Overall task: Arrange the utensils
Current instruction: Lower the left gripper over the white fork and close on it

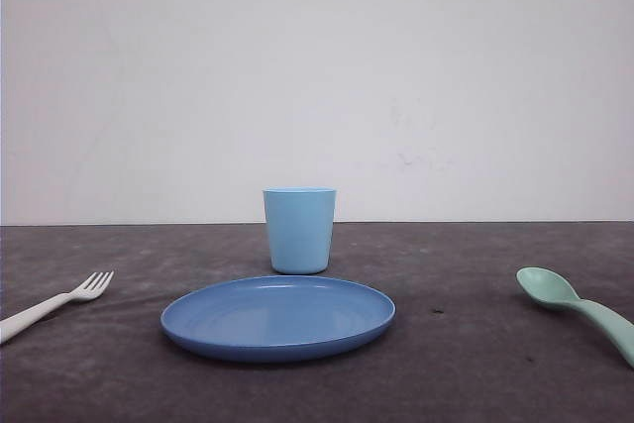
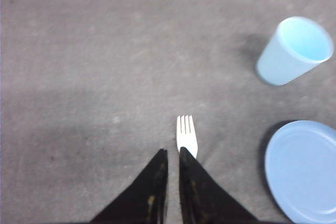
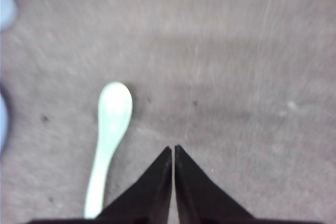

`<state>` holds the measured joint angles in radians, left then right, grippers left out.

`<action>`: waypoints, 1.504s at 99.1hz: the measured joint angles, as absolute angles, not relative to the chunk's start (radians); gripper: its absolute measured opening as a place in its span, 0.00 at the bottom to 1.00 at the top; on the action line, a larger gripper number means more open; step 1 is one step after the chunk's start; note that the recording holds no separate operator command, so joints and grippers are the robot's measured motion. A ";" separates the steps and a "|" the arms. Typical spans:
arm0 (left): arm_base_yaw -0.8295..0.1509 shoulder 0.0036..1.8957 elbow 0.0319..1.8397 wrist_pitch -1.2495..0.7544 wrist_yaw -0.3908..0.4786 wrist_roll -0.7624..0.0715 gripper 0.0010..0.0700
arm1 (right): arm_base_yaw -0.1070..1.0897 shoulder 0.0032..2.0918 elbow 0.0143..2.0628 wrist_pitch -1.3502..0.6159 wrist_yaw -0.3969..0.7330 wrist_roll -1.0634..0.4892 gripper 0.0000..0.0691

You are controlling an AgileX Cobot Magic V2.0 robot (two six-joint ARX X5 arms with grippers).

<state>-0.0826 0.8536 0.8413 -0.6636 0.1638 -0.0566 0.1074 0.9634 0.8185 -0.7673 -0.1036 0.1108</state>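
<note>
The white fork (image 1: 59,302) lies on the dark table at the left, tines toward the back, its handle running off the front-left edge of the front view. In the left wrist view the fork's head (image 2: 186,135) shows just beyond my left gripper (image 2: 172,151), and its handle is hidden under one finger. That gripper's jaws stand close together with only bare table in the thin gap. The mint-green spoon (image 1: 580,309) lies at the right, bowl toward the back. It lies beside my right gripper (image 3: 173,148). That gripper is shut on nothing.
A round blue plate (image 1: 277,319) sits empty at the middle front, with a light blue cup (image 1: 299,230) upright just behind it. Both also show in the left wrist view: the plate (image 2: 304,171) and the cup (image 2: 294,51). A white wall stands behind the table.
</note>
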 joint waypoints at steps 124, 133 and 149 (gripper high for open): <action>-0.291 1.163 0.841 -0.662 0.129 -0.130 0.65 | 0.107 1.010 0.818 -0.767 -0.078 0.101 0.98; -0.309 1.239 0.841 -0.661 0.107 -0.138 0.62 | 0.107 1.010 0.818 -0.767 -0.078 0.101 0.98; -0.318 1.351 0.841 -0.628 0.102 -0.147 0.61 | 0.107 1.010 0.818 -0.767 -0.078 0.101 0.98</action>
<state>-0.3183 1.3510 0.8413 -0.6281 0.1024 -0.1467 0.1074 1.0100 0.8185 -0.7673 -0.0784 0.1009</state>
